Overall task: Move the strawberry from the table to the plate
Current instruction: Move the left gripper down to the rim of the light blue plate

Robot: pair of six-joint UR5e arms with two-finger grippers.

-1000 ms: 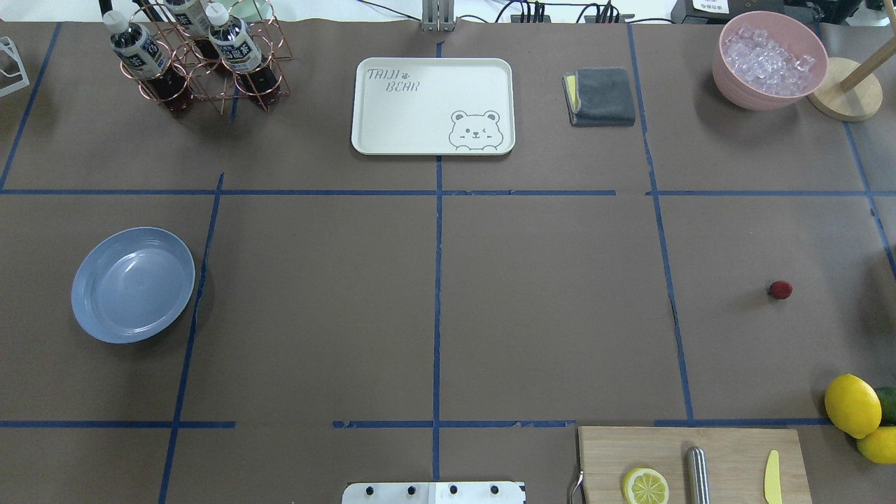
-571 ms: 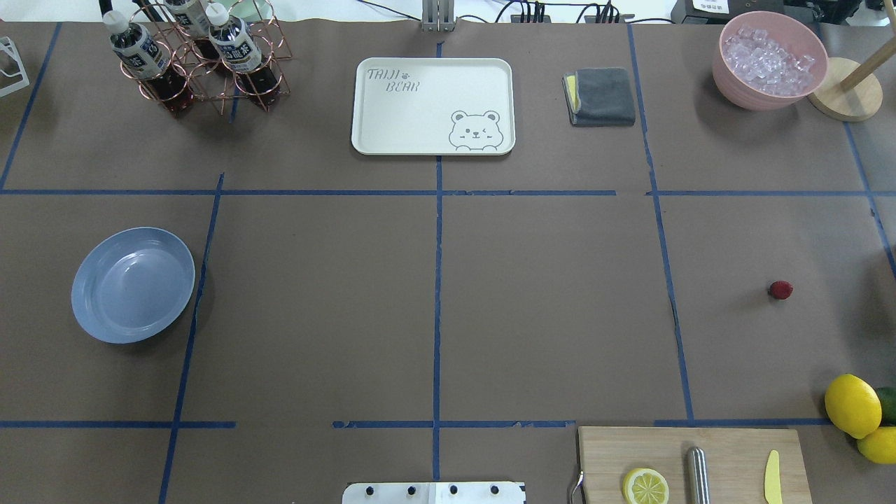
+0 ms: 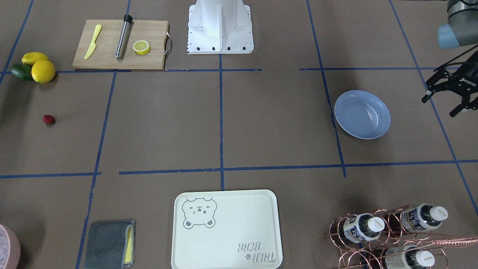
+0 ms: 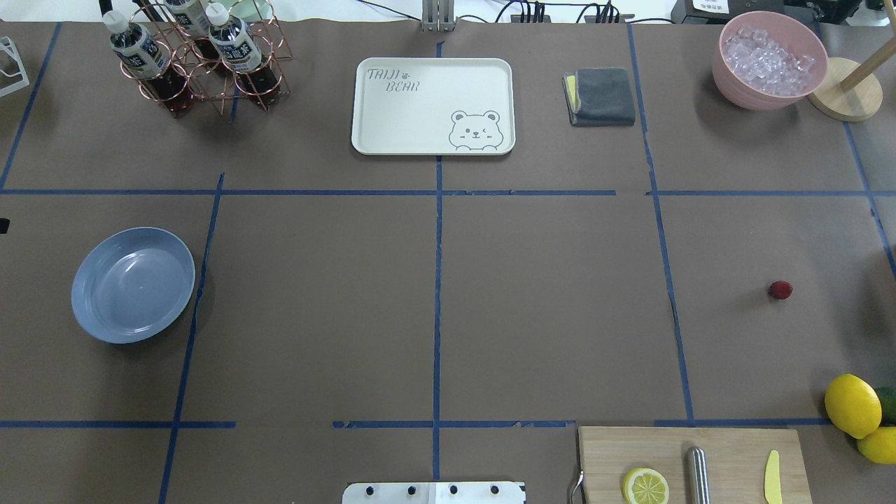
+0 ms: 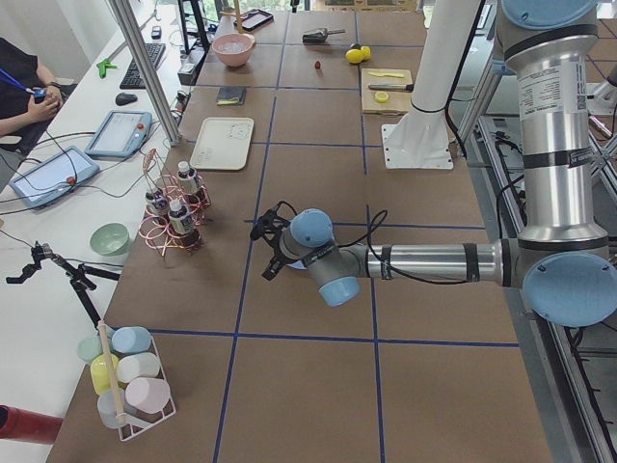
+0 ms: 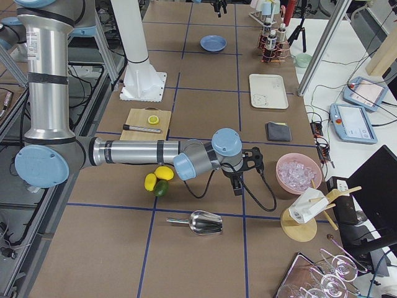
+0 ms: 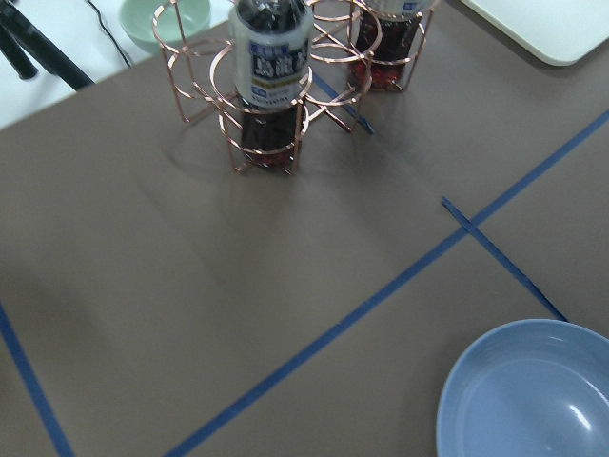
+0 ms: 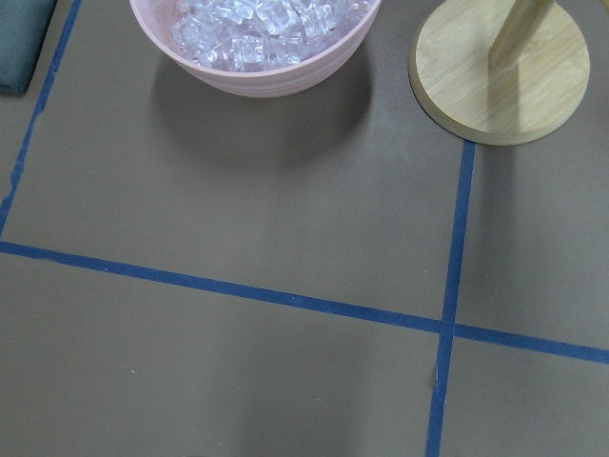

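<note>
The strawberry [image 4: 780,290] is a tiny dark-red berry lying on the brown table [image 4: 546,301] at the right; it also shows as the strawberry [image 3: 48,119] in the front-facing view. The pale blue plate [image 4: 133,285] sits bare at the far left, and its rim, the plate [image 7: 533,400], shows in the left wrist view. My left gripper [image 3: 440,106] hovers open and holding nothing, just outside the plate [image 3: 362,114]. My right gripper [image 6: 245,167] shows only in the right side view, near the ice bowl; it is open.
A wooden cutting board [image 4: 689,462] holds a lemon half, a metal cylinder and a yellow knife. Lemons [image 4: 852,404] lie at the right edge. At the back stand a cream bear tray [image 4: 432,105], a copper bottle rack [image 4: 203,59], a grey cloth [image 4: 600,96] and a pink ice bowl [image 4: 770,59].
A small black tip of the left gripper now shows at the overhead view's left edge, above the plate. The strawberry and plate have not moved.
</note>
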